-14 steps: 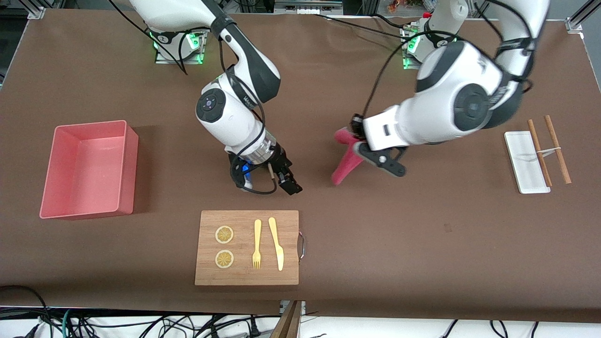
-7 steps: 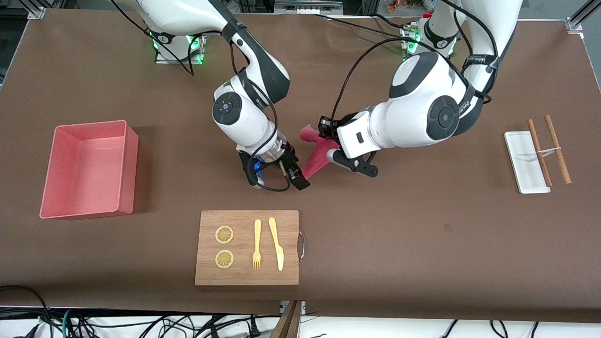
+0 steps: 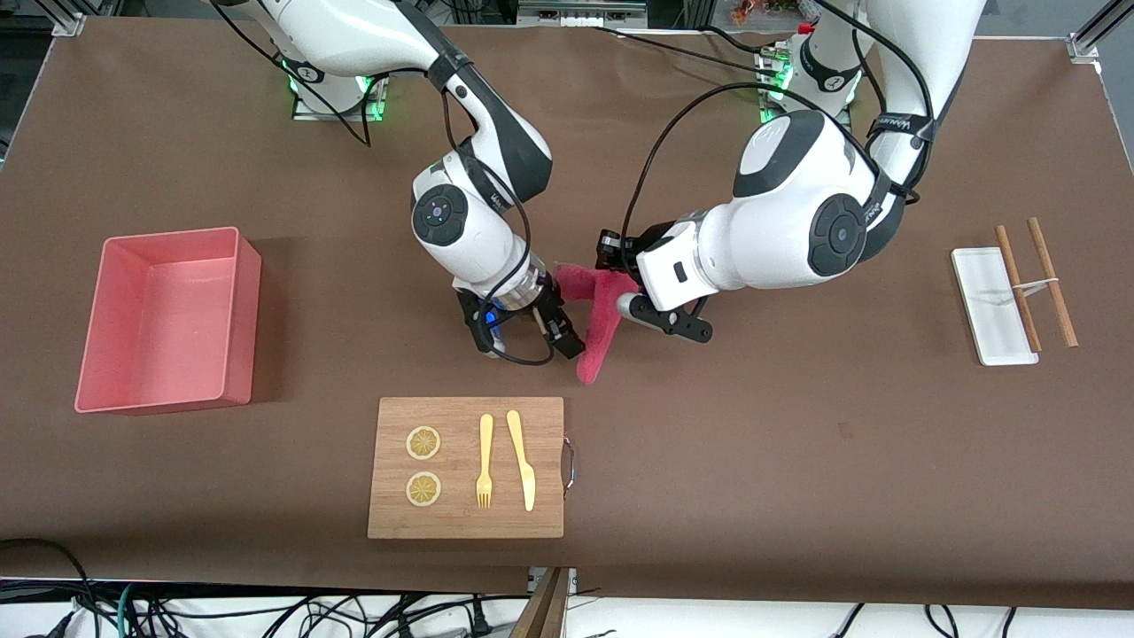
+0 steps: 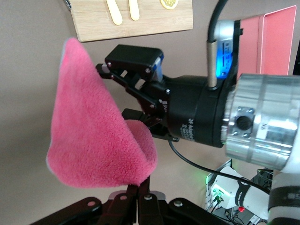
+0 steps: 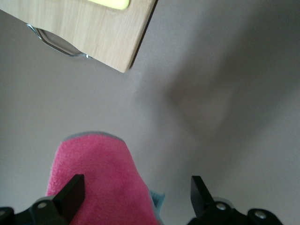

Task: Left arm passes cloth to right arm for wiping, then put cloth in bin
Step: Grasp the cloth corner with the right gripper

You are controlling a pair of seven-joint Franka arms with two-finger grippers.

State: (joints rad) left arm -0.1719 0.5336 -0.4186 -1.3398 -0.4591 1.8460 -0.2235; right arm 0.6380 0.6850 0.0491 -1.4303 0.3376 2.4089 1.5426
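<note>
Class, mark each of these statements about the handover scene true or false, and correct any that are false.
1. The left gripper is shut on the cloth. True.
2. The right gripper has closed on the cloth. False: its jaws stand open, with the cloth hanging between its fingers.
3. The cloth lies in the bin. False: the cloth hangs in the air over bare table, and the bin, toward the left arm's end of the table, holds nothing.
4. A fork and a knife lie on the cutting board. True.
5. The cutting board holds three lemon slices. False: it holds two.
</note>
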